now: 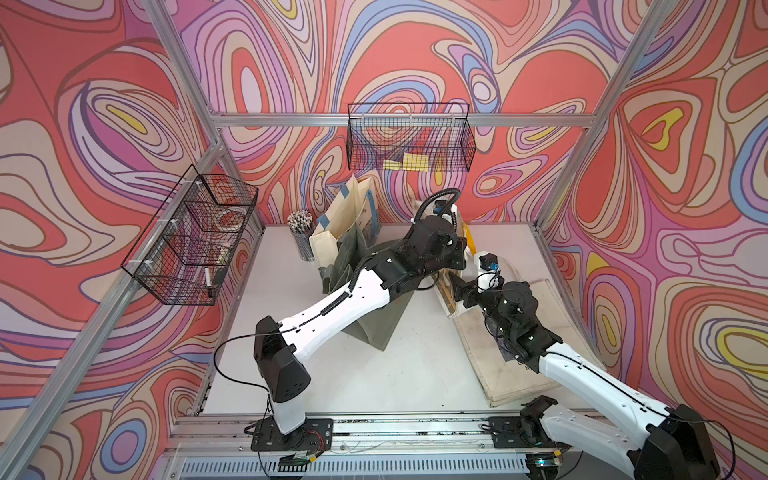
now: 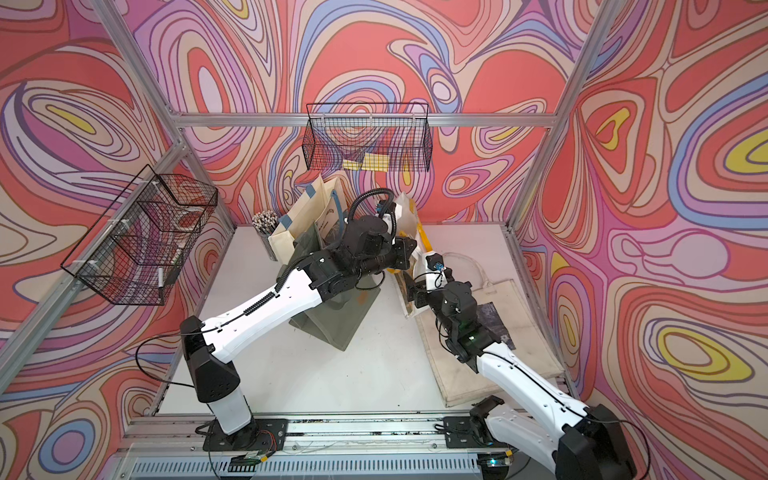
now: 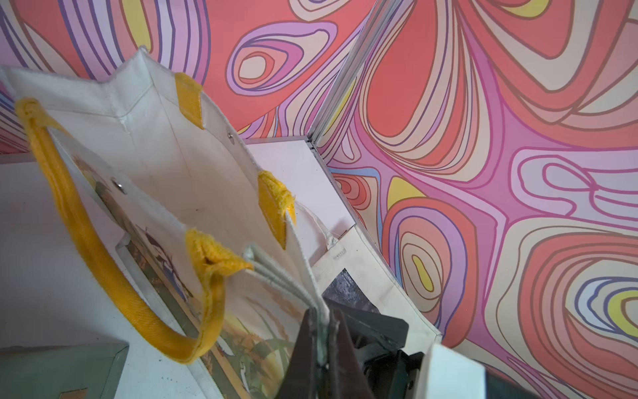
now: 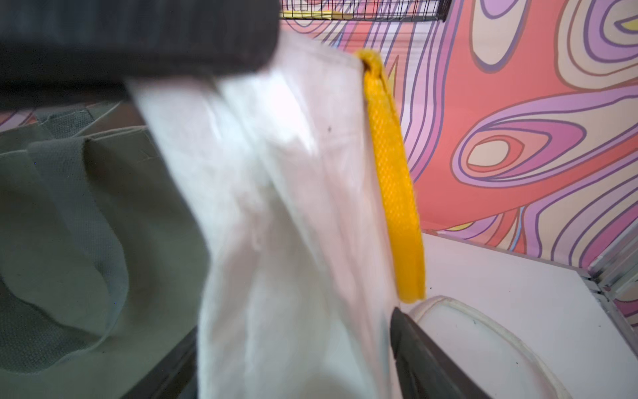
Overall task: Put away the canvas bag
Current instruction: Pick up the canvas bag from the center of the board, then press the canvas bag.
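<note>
L gripper (image 3: 322,316) pinches canvas bag (image 3: 193,165) rim; R gripper (image 4: 293,324) straddles it wide (grip unclear).

Both top views look steeply down from high over the near edge toward the swirl-patterned far wall (image 1: 291,62) (image 2: 257,62), sharing the whole white tabletop (image 1: 415,374) (image 2: 374,374). Both wrist cameras press close on one white canvas bag with yellow handles (image 3: 193,165) (image 4: 293,207).

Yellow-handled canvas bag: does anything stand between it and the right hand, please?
Nothing visible does. The right hand is open, with its jaws on either side of the white wall of the yellow-handled canvas bag. The left hand is shut on the bag's rim.
</note>
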`<state>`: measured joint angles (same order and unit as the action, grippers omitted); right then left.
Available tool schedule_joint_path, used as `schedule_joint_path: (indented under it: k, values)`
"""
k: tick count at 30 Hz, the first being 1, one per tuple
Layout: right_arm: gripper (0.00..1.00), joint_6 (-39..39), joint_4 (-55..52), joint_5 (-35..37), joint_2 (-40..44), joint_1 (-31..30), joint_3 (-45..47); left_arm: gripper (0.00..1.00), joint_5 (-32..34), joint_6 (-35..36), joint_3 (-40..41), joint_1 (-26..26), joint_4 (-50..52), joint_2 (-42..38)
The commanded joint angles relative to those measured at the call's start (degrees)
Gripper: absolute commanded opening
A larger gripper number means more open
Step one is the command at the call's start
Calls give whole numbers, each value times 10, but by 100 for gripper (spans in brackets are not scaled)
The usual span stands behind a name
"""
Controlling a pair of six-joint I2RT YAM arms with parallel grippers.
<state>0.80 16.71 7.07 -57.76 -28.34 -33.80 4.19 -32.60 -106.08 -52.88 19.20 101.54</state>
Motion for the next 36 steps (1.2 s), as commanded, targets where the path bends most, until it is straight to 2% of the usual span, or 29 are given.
schedule_joint_path:
  k: [1, 4, 6, 7, 9, 10, 11, 12, 15, 16, 21, 22, 23, 27, 28, 31, 36]
  values:
    - [62, -9, -11, 1, 10, -3, 17, 0, 20, 27, -33, -1, -30, -39]
    - [44, -21, -2, 4, 17, -4, 34, 0, 15, 31, -45, -1, -30, -39]
    - [25, -22, 12, 10, 21, -3, 48, 0, 15, 35, -54, -1, -28, -39]
    - [23, -22, 14, 15, 22, -3, 53, 0, 14, 37, -59, 0, -26, -38]
    - [30, -22, 9, 14, 20, -3, 56, 0, 13, 38, -65, -1, -23, -37]
    - [42, -24, 4, 11, 17, -4, 58, 0, 10, 37, -68, 0, -23, -37]
    - [60, -25, 3, 10, 13, -3, 61, 0, 6, 35, -71, 1, -22, -36]
    - [67, -27, 2, 8, 10, -4, 63, 0, 3, 33, -74, 2, -21, -35]
    - [68, -35, 11, 4, 1, -4, 71, 0, -9, 26, -86, 4, -15, -29]
    - [66, -35, 16, 0, 0, -3, 74, 0, -13, 24, -88, 5, -14, -28]
    - [27, -34, 41, -16, 20, -3, 89, 0, -29, 17, -99, 11, -5, -21]
    - [16, -31, 42, -19, 29, -3, 89, 0, -33, 14, -101, 14, -3, -19]
    - [1, -28, 40, -18, 37, -4, 89, 0, -39, 10, -103, 17, 0, -16]
    - [0, -17, 4, 7, 58, -4, 73, 0, -50, -4, -108, 24, 10, -5]
    - [0, -15, -17, 21, 57, -4, 62, 7, -55, -9, -111, 27, 12, -2]
    - [0, -27, -92, 91, 44, -4, 17, 42, -56, -15, -133, 33, 41, 9]
    - [0, -56, -155, 184, 17, -3, -38, 65, -51, -30, -146, 34, 90, 12]
